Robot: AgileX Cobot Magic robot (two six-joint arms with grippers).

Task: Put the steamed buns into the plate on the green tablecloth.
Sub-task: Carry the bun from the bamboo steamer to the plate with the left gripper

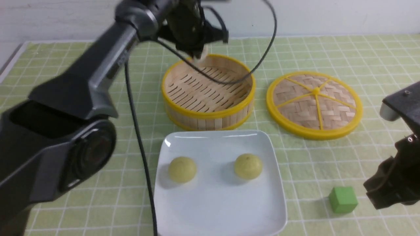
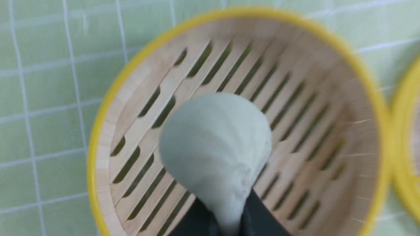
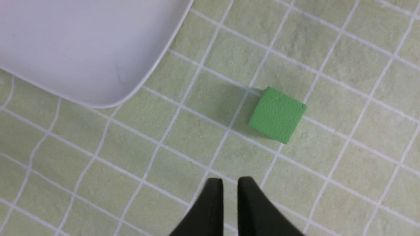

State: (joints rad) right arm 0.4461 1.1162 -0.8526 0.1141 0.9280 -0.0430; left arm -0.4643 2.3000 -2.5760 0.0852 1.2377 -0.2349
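Bun [image 2: 215, 144] off-white, clamped in left hand [image 2: 226, 214], fingers [image 2: 264, 219] mostly hidden; right hand [image 3: 229, 185] slightly open, empty.

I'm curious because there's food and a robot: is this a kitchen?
Likely a robot test table dressed as a dining spot, not a real kitchen: a green tablecloth, a bamboo steamer and a plate holding two yellow buns, plus a stray green cube and a bare wall.
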